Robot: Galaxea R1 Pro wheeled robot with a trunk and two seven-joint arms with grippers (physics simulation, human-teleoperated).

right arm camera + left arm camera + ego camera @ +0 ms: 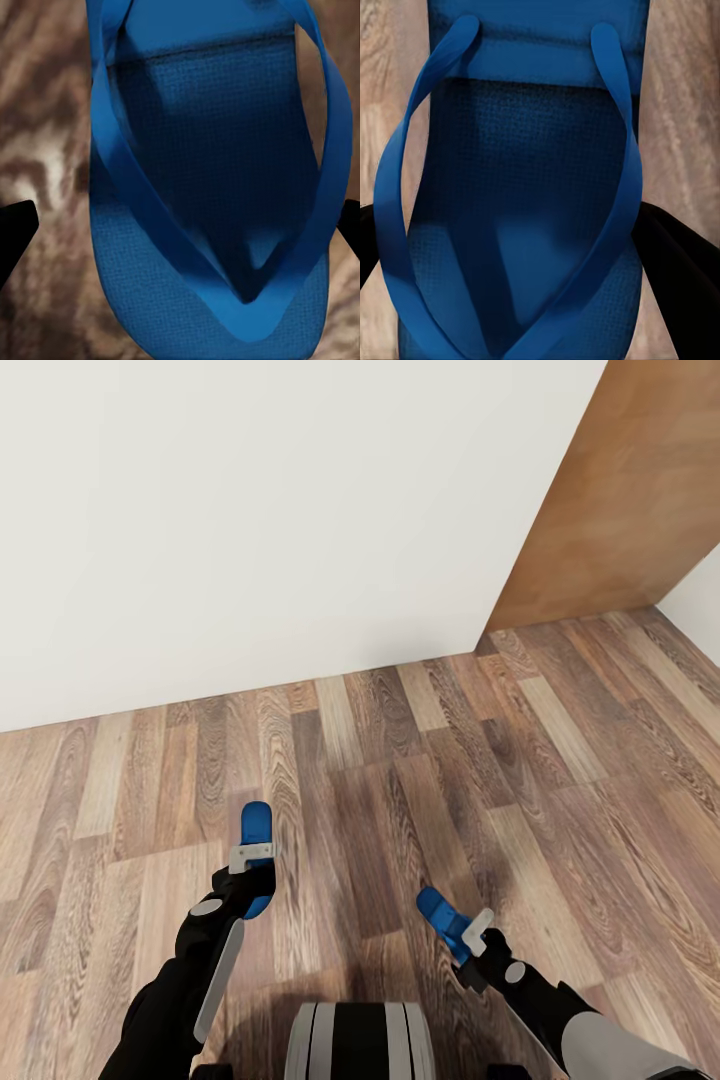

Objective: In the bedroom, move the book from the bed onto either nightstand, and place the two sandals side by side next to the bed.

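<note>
Head view: the left gripper (pixel 254 865) was seen closed on a blue sandal (pixel 257 834), which stuck out forward past the fingers, above the plank floor (pixel 400 760). The right gripper (pixel 470 940) was open around the second sandal (pixel 442 916), which pointed forward and toward the left. The two sandals were well apart, each over bare floor. A white wall (pixel 250 510) was noted ahead, meeting the floor in a line that ran across the view. A brown wooden panel (pixel 620 500) stood at the right, its foot reaching the floor beyond the right arm. Open floor lay between the grippers and the wall, and to both sides. The robot's base (pixel 360 1040) showed at the lower edge, between the arms.

Left wrist view: the sandal (pixel 525 187) was seen close up, straps uppermost, with dark fingers (pixel 679 285) pressed at both its sides. Wood floor (pixel 682 112) showed along each side of the sole.

Right wrist view: the second sandal (pixel 217 195) was seen strap side up. Dark fingertips (pixel 15 225) were recorded at its two sides; contact with the sole could not be made out here. Floor (pixel 45 135) lay behind.
</note>
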